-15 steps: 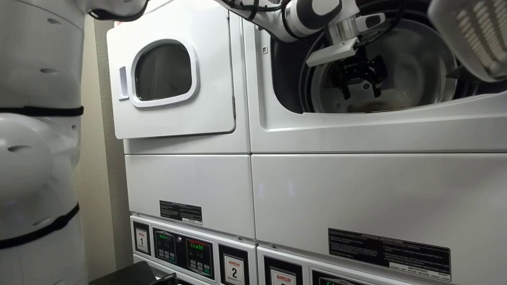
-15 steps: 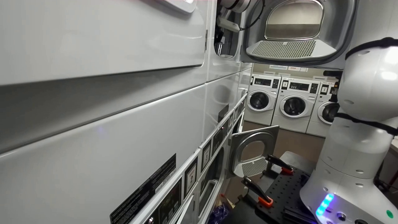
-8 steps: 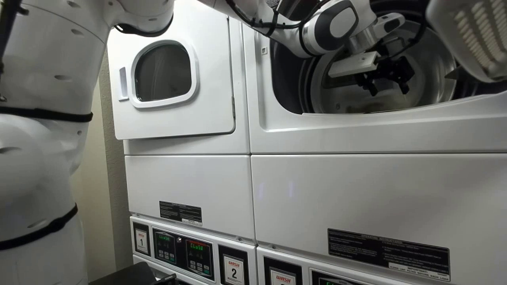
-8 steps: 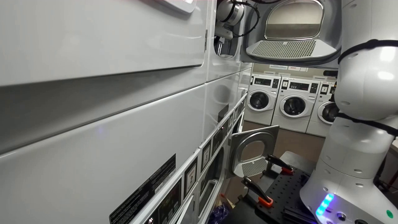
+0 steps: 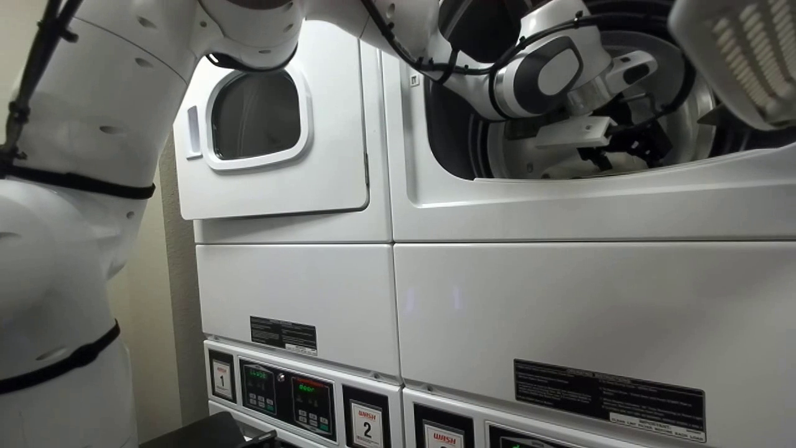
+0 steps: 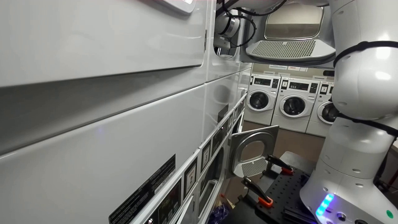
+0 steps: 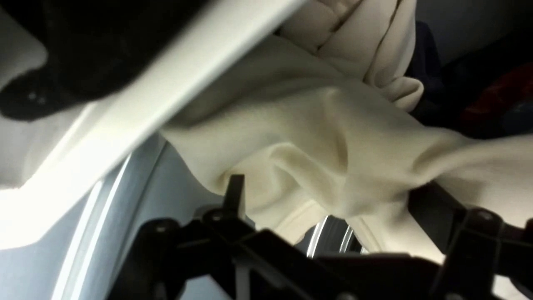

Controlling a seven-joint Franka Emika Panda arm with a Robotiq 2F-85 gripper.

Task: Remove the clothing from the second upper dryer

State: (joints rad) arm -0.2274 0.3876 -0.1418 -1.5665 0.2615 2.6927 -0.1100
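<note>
A cream garment [image 7: 316,121] lies in folds inside the dryer drum and fills the middle of the wrist view. Dark and red cloth [image 7: 499,96] lies behind it at the right. My gripper [image 7: 333,200] is open, with one finger on each side of the garment's near folds. The right fingertip presses against or into the cloth; contact at the left fingertip cannot be told. In an exterior view the gripper [image 5: 629,160] is low inside the open upper dryer [image 5: 448,211], fingers pointing down. There the garment is mostly hidden by the opening's lower rim.
The open dryer door [image 6: 289,49] with its lint grille stands beside the arm, and its edge also shows at the right [image 5: 740,56]. The opening's rim surrounds my forearm. A closed dryer door [image 5: 261,137] is at the left. A lower door [image 6: 255,152] hangs open near the base.
My arm has reached further into the drum. In an exterior view the gripper has moved right and down toward the drum floor. The fingers stay apart.
</note>
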